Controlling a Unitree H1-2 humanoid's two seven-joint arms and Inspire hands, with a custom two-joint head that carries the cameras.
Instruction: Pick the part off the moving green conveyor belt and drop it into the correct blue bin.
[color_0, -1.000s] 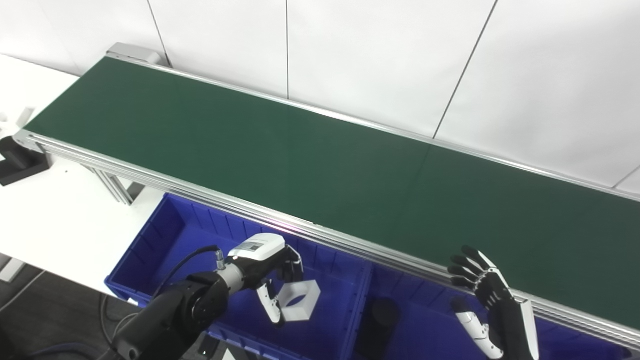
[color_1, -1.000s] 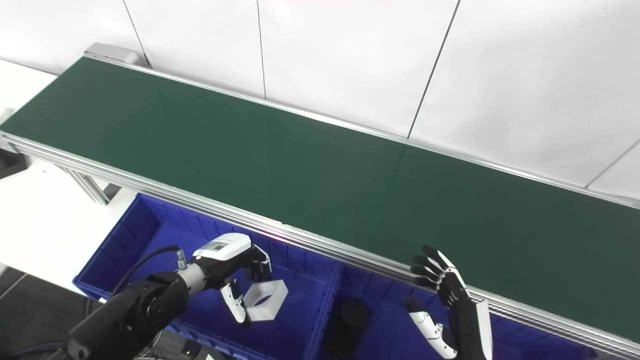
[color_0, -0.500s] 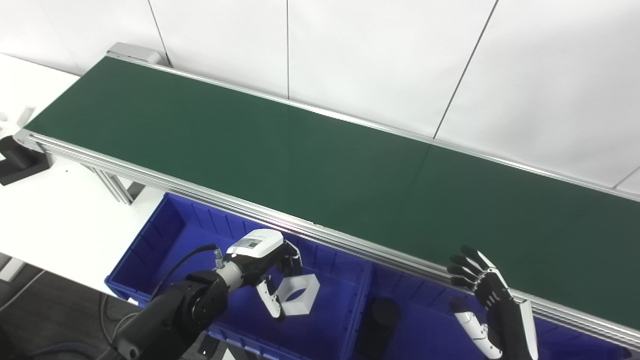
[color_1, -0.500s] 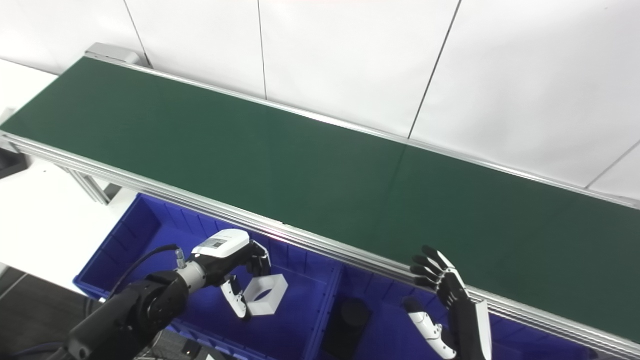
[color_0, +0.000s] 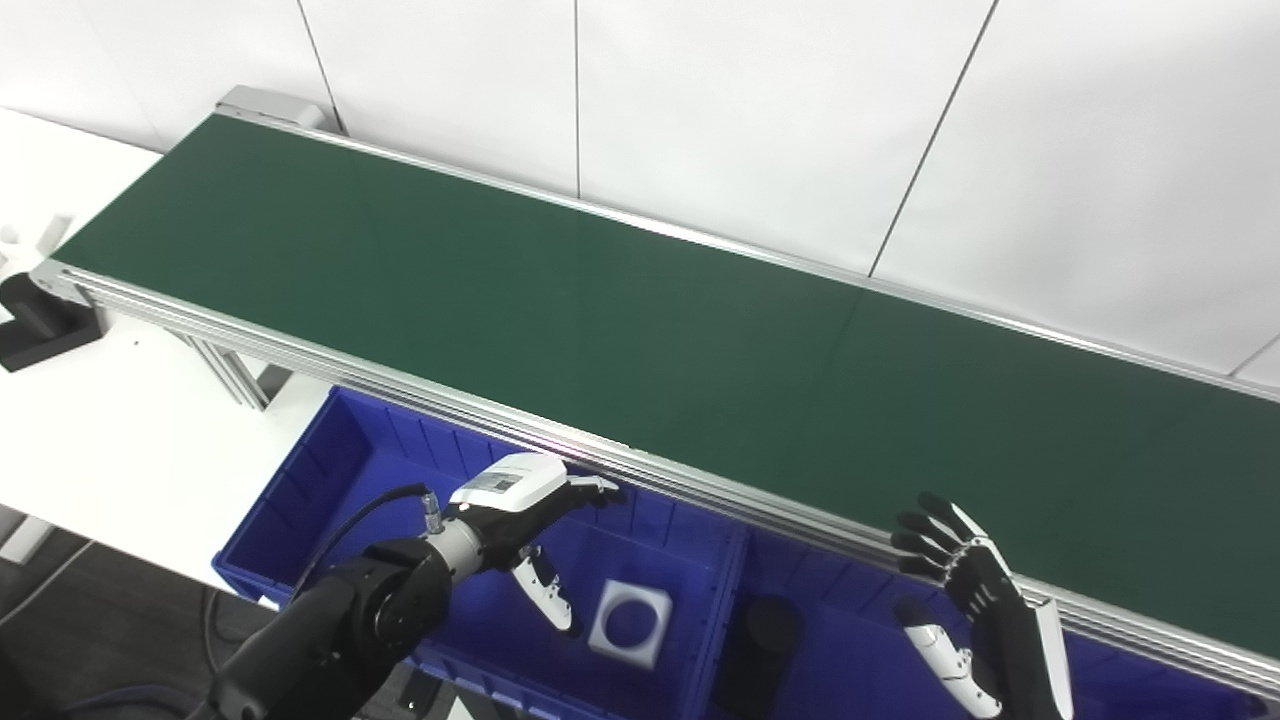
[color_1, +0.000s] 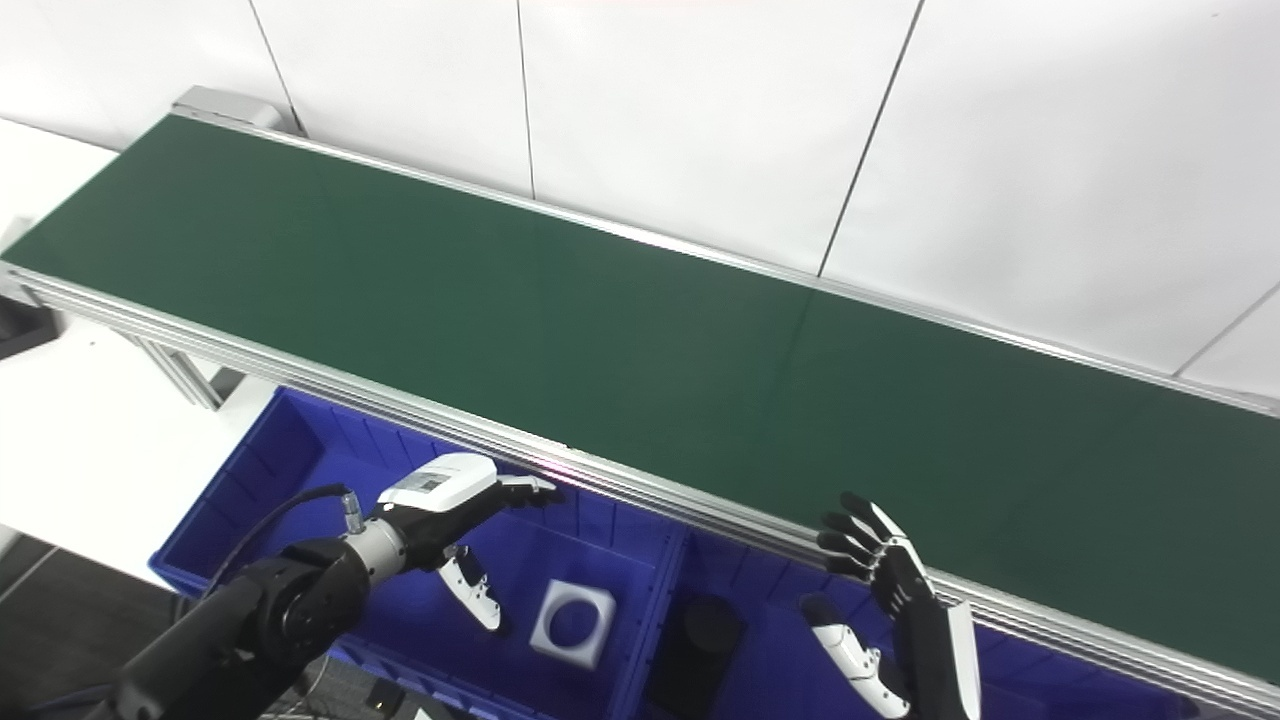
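A white square part with a round hole (color_0: 629, 623) lies flat on the floor of the left blue bin (color_0: 330, 470). Just left of it and above the bin my left hand (color_0: 520, 505) is open, fingers stretched toward the belt's rail, thumb hanging down. My right hand (color_0: 965, 590) is open with fingers spread, held upright over the right blue bin (color_0: 850, 640) near the belt's front rail. The green conveyor belt (color_0: 600, 310) carries no part in view.
A black cylinder (color_0: 770, 625) stands in the right bin next to the divider. The belt's aluminium rail (color_0: 700, 490) runs just above both bins. A white table (color_0: 110, 420) with a black block (color_0: 35, 325) lies to the left. White wall panels stand behind the belt.
My left hand has opened and let go of the white square part, which dropped to the floor of the left bin. The right hand has stayed where it was.
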